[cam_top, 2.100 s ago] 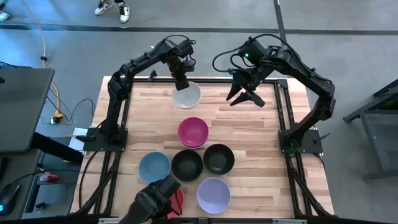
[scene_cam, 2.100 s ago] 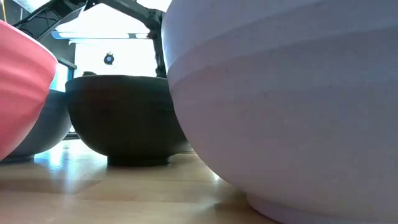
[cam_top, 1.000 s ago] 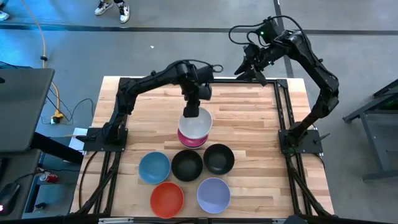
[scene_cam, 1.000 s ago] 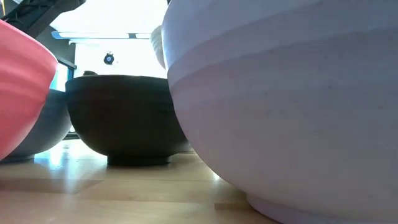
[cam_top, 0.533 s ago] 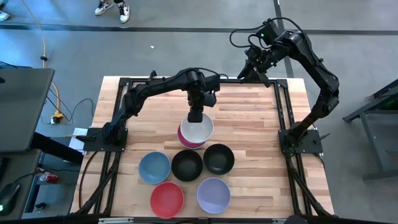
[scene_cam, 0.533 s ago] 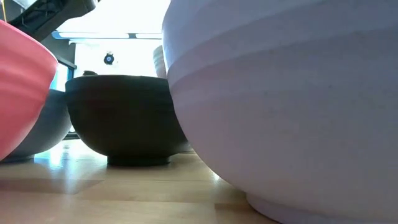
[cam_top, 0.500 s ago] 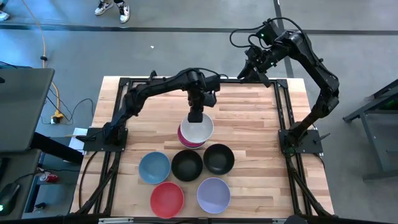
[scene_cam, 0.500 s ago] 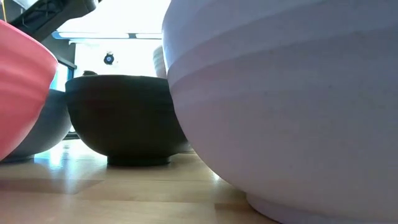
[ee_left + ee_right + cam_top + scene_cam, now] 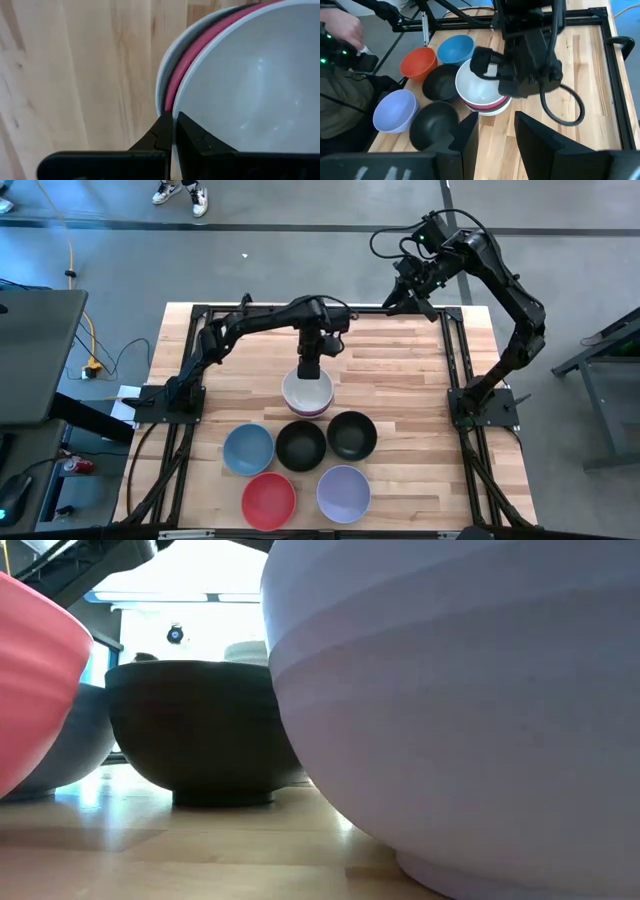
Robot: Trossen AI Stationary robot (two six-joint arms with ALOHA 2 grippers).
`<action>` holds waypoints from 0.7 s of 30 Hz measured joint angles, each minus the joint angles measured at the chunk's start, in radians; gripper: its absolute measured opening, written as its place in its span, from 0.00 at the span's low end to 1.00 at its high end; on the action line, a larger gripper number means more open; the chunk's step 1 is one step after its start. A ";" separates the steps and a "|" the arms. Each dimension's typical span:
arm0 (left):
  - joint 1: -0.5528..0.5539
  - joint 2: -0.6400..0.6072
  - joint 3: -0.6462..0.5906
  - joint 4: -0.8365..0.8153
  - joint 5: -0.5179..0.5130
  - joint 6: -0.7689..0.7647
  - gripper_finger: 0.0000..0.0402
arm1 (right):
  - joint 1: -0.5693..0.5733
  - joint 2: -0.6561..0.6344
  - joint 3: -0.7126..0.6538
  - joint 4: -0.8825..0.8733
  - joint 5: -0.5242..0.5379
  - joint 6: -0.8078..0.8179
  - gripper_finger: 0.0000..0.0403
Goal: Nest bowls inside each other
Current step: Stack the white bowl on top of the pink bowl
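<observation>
Wooden worktop (image 9: 400,380) below, the left tool (image 9: 309,370) is clenching the white bowl's (image 9: 308,392) rim, seating it in the magenta bowl (image 9: 182,55); next it needs releasing, while the right tool (image 9: 405,292), fingers apart, is waiting beyond

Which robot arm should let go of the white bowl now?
The left one. Its fingers pinch the white bowl rim, seated in the magenta bowl. The right gripper hangs open, far off.

We saw a stack of nested bowls (image 9: 307,393) mid-table with the left gripper (image 9: 309,368) on its far rim, five single bowls (image 9: 300,446) in two rows nearer the front, right gripper (image 9: 407,288) off past the far edge
</observation>
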 joint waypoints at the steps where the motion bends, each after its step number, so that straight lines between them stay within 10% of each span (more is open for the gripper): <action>1: 0.001 -0.001 -0.008 0.012 0.003 0.001 0.00 | 0.000 0.000 0.000 0.000 -0.004 -0.005 0.29; 21: 0.001 -0.003 -0.021 0.204 0.003 0.025 0.00 | 0.001 0.000 0.000 0.004 -0.044 -0.002 0.29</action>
